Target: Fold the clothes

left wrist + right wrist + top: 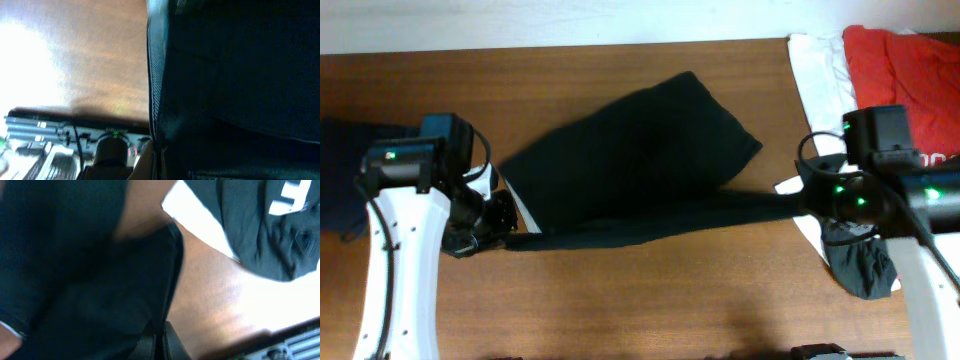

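Note:
A large black garment lies across the middle of the brown table, with a white inner patch showing at its left edge. Its near edge is stretched into a long band between my two grippers. My left gripper is shut on the band's left end; in the left wrist view the black cloth fills the right half and its hem runs into my jaws. My right gripper is shut on the band's right end; in the right wrist view the cloth's edge is pinched between my fingers.
A red garment and a white one lie at the far right. A black garment with white lettering lies under my right arm and shows in the right wrist view. A navy garment lies at the left edge.

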